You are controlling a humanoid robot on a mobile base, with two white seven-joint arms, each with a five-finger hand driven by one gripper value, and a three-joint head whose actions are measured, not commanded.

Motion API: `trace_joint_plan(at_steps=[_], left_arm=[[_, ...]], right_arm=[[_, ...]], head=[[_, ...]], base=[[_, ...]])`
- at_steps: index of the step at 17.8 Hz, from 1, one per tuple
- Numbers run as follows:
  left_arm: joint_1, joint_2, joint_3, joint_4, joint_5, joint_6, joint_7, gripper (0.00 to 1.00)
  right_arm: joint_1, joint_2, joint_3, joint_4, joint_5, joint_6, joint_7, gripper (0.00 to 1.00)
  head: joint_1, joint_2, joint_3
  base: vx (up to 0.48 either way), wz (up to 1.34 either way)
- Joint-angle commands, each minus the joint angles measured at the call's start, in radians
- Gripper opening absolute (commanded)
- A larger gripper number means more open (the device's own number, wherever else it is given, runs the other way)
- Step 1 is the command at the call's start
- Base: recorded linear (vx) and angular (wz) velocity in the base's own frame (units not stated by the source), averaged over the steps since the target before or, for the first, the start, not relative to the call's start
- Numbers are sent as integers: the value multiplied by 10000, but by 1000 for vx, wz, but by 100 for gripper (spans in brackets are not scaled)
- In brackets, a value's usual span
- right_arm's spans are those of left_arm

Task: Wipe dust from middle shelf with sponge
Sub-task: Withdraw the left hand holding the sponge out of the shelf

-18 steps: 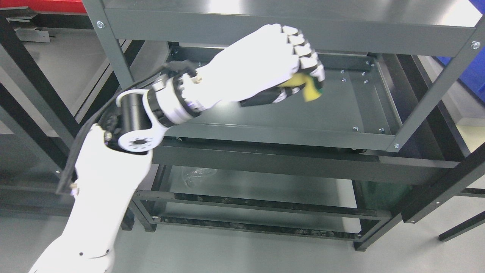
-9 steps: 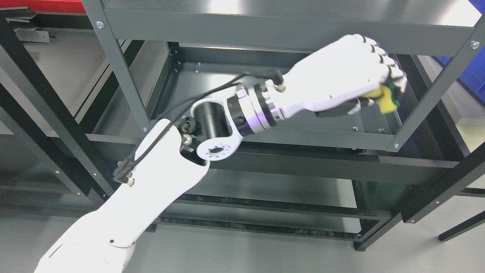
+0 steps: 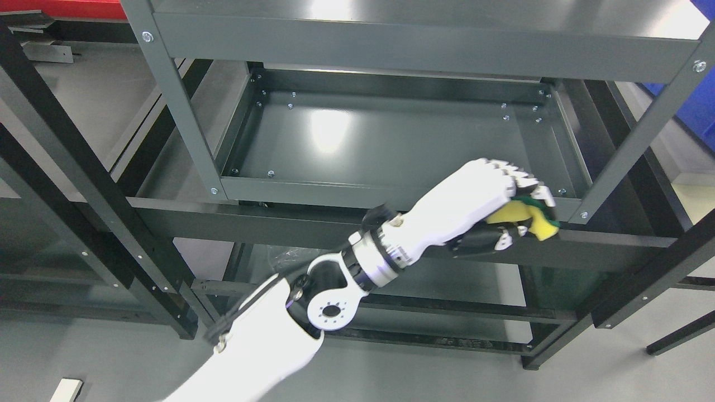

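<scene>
1. The white left arm enters from the bottom edge, left of centre, and runs diagonally up toward the right of the frame.
2. The left hand (image 3: 491, 204), white with segmented fingers, sits right of centre, in front of the front right part of the dark grey metal shelving unit (image 3: 184, 111).
3. The fingers (image 3: 516, 176) are curled closed around a yellow sponge with a green scouring layer (image 3: 530, 219); the thumb presses in from below. Yellow foam shows between fingers and thumb, and the green layer shows at the far right end of the sponge.
4. The sponge lies at the front lip of the middle shelf (image 3: 391, 145), near its front right corner. Whether it touches the lip cannot be told.
5. The middle shelf is a shallow grey steel tray with a raised rim and small bolts along its edges. It fills the centre of the frame. A bright light reflection sits left of its centre.
6. The top shelf (image 3: 424, 17) spans the upper edge of the frame and also shows glare.
7. Below the middle shelf, a lower tier (image 3: 402, 279) is partly seen behind the forearm; a crumpled clear plastic piece (image 3: 290, 255) lies on it, left of centre.
8. A small white rectangular object (image 3: 65, 389) lies on the grey floor at the bottom left corner.
9. A blue surface (image 3: 695, 106) shows at the right edge, a red one (image 3: 61, 8) at the upper left corner.
</scene>
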Motion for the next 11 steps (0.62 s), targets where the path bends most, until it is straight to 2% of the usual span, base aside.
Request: trace_joint_plan(at_steps=[1,5,8,11], left_arm=[[2461,26,3643,192,2795,13,188,2],[3411,26,5303,25,3243,211,203,0],[3536,26,6653,-145,3625,1038,203,0],[3734,26,7086,-482,3918,1547,203,0]], right_arm=[[-12,-175,-1,-175,0,4,5,100],[-12,-175,14,-175,0,4,5,100],[3,-175,-1,-175,0,4,5,100],[3,-175,-1,-175,0,4,5,100]], head=[[0,0,0],[0,0,0],[0,0,0],[0,0,0]], base=[[0,0],[0,0],[0,0],[0,0]])
